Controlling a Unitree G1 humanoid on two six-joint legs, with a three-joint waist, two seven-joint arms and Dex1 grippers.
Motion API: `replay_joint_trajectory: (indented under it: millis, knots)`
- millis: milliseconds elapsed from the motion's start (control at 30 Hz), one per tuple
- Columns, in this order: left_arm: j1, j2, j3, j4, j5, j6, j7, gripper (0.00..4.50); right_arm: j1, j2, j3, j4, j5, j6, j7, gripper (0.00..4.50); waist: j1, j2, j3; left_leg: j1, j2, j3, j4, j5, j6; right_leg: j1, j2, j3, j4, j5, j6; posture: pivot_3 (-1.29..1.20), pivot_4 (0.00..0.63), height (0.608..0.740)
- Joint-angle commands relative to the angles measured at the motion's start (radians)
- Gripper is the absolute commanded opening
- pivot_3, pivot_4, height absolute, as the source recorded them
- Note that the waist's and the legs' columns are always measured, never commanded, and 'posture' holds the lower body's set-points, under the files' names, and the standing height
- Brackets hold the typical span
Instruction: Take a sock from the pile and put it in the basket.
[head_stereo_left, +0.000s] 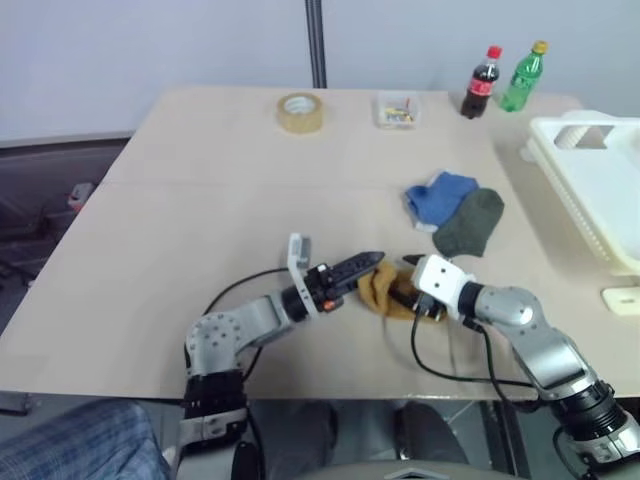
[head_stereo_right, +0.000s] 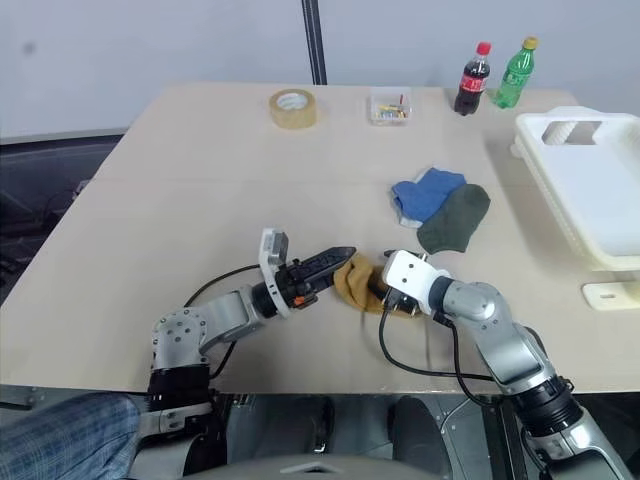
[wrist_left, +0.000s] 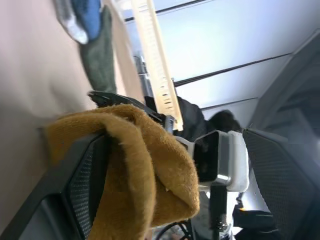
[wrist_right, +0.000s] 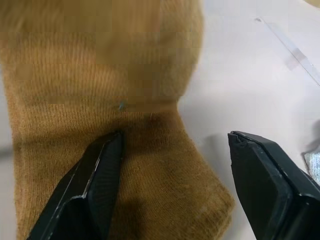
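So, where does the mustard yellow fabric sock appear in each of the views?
Left eye: mustard yellow fabric sock low centre, between both grippers.
Right eye: the sock low centre.
Left wrist: it drapes over a black finger.
Right wrist: it covers the table.
Shared landmark: dark green sock.

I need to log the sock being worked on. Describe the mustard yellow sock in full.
The mustard yellow sock is soft ribbed knit, bunched and folded over on itself. It lies on the tan table near the front edge, apart from the blue and dark green socks farther back. Both grippers are at it: the left gripper is open, with the sock draped over one finger, and the right gripper is open, one finger on the fabric, the other over bare table.
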Motion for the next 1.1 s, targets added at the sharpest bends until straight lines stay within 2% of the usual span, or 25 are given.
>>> replay_joint_trajectory:
  millis: [33, 133, 267, 467, 633, 867, 1100]
  knots:
    - [-0.01, -0.006, -0.014, -0.008, -0.015, -0.005, -0.01, 4.45, 0.021, -0.034, -0.083, -0.096, 0.057, 0.109, 0.029, 3.45, 0.002, 0.0, 0.0, -0.001, 0.0, 0.0, 0.0, 0.0, 0.0, -0.001, 0.0, 0.0, 0.0, 0.0, 0.0, 0.0, 0.15, 0.738]
    - [-0.009, -0.01, -0.023, -0.006, -0.011, -0.007, -0.015, 4.45, 0.045, -0.085, -0.151, -0.216, 0.125, 0.224, 0.069, 3.45, 0.008, 0.001, 0.002, -0.012, -0.002, -0.003, 0.001, 0.002, -0.003, -0.008, 0.0, -0.003, 0.0, 0.0, 0.0, 0.0, 0.15, 0.738]
    - [-0.018, -0.014, -0.035, 0.007, 0.0, -0.015, -0.024, 4.45, 0.112, -0.184, -0.25, -0.339, 0.205, 0.368, 0.116, 3.45, 0.017, 0.003, 0.005, -0.015, -0.003, -0.005, 0.0, 0.003, -0.004, -0.01, -0.001, -0.006, -0.003, 0.0, 0.0, 0.0, 0.15, 0.738]
    - [-0.056, -0.036, -0.069, 0.056, 0.021, -0.022, -0.057, 4.45, 0.221, -0.248, -0.469, -0.374, 0.339, 0.486, 0.149, 3.45, 0.028, 0.005, 0.007, -0.018, -0.004, -0.008, -0.001, 0.003, -0.004, -0.009, -0.001, -0.01, -0.008, 0.0, 0.0, 0.0, 0.15, 0.738]
    - [-0.09, -0.062, -0.095, 0.094, 0.045, -0.021, -0.094, 4.45, 0.233, -0.245, -0.569, -0.379, 0.424, 0.585, 0.124, 3.45, 0.027, 0.005, 0.008, -0.019, -0.004, -0.008, -0.001, 0.003, -0.004, -0.009, -0.001, -0.011, -0.008, 0.0, 0.0, 0.0, 0.15, 0.738]
    - [-0.121, -0.083, -0.131, 0.125, 0.08, -0.014, -0.142, 4.45, 0.262, -0.246, -0.565, -0.381, 0.437, 0.604, 0.072, 3.45, 0.027, 0.005, 0.008, -0.019, -0.004, -0.009, -0.001, 0.003, -0.004, -0.009, -0.001, -0.011, -0.008, 0.0, 0.0, 0.0, 0.15, 0.738]
    - [-0.14, -0.079, -0.184, 0.156, 0.155, -0.019, -0.216, 4.45, 0.2, -0.168, -0.674, -0.431, 0.609, 0.72, 0.025, 3.45, 0.027, 0.005, 0.008, -0.019, -0.004, -0.009, 0.0, 0.003, -0.004, -0.009, 0.0, -0.011, -0.007, 0.0, 0.0, 0.0, 0.15, 0.738]
